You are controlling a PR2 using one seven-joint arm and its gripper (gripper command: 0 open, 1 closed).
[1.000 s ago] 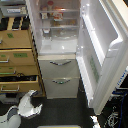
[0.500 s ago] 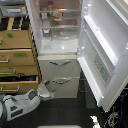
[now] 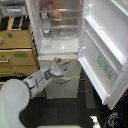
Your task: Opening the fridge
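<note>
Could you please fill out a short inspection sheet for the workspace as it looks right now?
Surface: dark floor, mostly bare where visible.
Job's things: fridge, upper door swung wide open toward the exterior view's right; shelves hold items too blurred to name; two lower drawers closed.
Clutter: a white tangle and a small white object on the floor at the lower right.
Grippers: gripper raised in front of the upper drawer; jaw state unclear.
Cables: some on the floor at the lower right.
Surroundings: tan wooden cabinet on the exterior view's left.

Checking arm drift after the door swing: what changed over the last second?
The arm rose from the lower left and reached toward the fridge; the gripper now hangs at the top drawer, holding nothing visible. The upper door swung further open, and the drawers stayed shut. The cabinet didn't move.
</note>
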